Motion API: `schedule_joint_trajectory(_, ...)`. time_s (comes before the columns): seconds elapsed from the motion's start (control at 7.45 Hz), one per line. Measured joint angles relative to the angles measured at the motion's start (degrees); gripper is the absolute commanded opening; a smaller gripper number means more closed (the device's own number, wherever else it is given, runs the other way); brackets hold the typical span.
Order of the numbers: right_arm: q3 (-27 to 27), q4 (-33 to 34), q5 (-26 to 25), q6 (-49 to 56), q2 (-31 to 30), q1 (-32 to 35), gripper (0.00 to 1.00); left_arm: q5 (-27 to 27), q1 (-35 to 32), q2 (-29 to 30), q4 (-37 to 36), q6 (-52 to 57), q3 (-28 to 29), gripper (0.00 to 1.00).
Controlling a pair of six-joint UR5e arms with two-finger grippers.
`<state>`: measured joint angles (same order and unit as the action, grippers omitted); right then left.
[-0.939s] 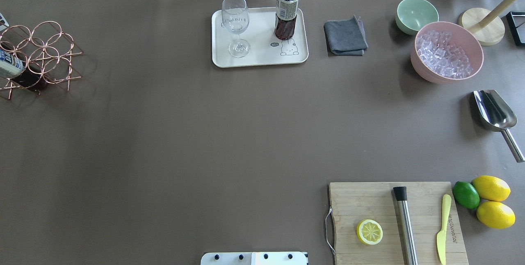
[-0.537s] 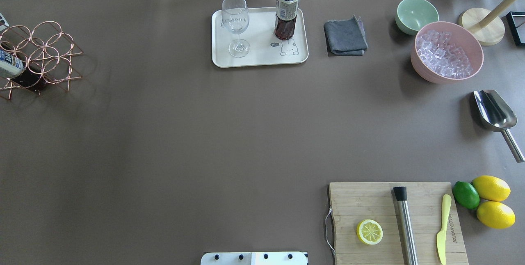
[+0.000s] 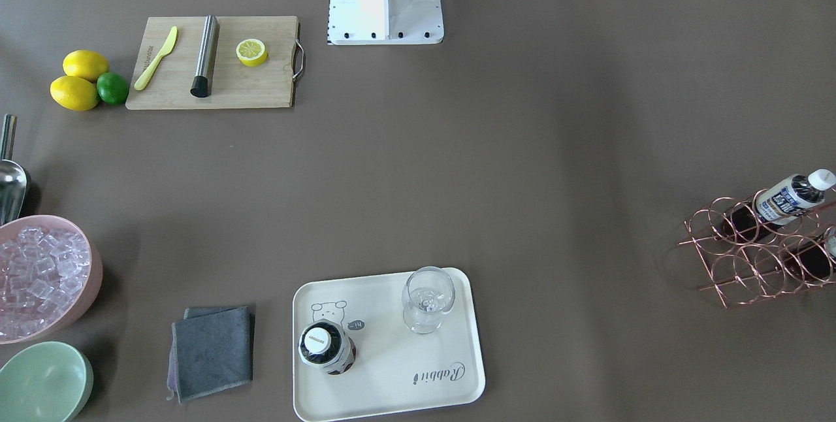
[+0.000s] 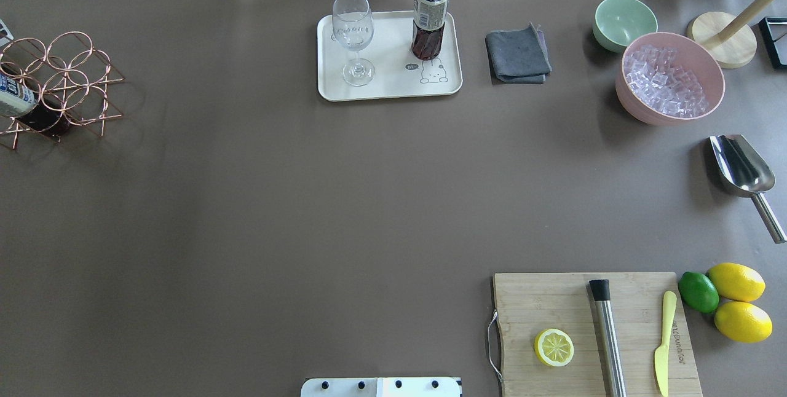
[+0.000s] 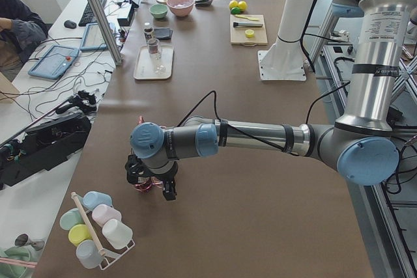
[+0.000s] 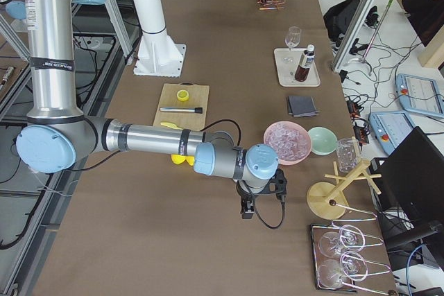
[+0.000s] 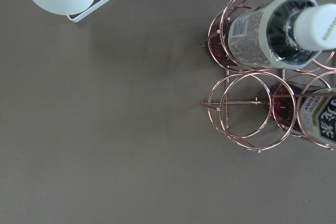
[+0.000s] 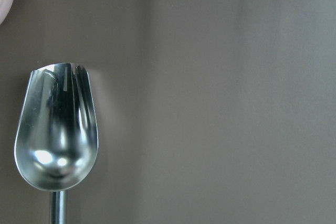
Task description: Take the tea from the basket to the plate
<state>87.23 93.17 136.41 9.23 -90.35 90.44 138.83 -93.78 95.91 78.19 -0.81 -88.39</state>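
One tea bottle (image 4: 428, 22) stands upright on the cream plate (image 4: 393, 47), seen from above in the front view (image 3: 326, 347) on the plate (image 3: 382, 386). The copper wire basket (image 4: 61, 83) at the table's left end holds two more tea bottles, lying in its rings (image 7: 273, 30) (image 7: 315, 116). My left gripper (image 5: 151, 187) hangs above the basket; it shows only in the left side view, so I cannot tell whether it is open or closed. My right gripper (image 6: 258, 206) hangs over the metal scoop (image 8: 56, 140); I cannot tell whether it is open or closed either.
A wine glass (image 4: 353, 34) stands on the plate beside the bottle. A grey cloth (image 4: 518, 54), green bowl (image 4: 624, 22) and pink bowl of ice (image 4: 633, 108) lie to its right. A cutting board (image 4: 535, 298) is near right. A cup rack (image 5: 98, 226) stands beyond the basket.
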Motion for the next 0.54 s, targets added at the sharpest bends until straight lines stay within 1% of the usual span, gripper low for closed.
schedule_joint_trajectory(0.13,0.02,0.0,0.0,0.04,0.0,0.0,1.0,-1.42,0.31,-0.38,1.33,-0.01,-0.53,0.98)
schedule_joint_trajectory(0.4,0.05,0.0,0.0,0.08,0.0,0.0,1.0,-2.33,1.1,-3.42,9.88,0.26,-0.53,0.98)
schedule_joint_trajectory(0.54,0.09,0.0,-0.04,0.08,0.0,0.0,1.0,-2.38,1.51,-4.81,12.95,0.19,-0.31,0.98)
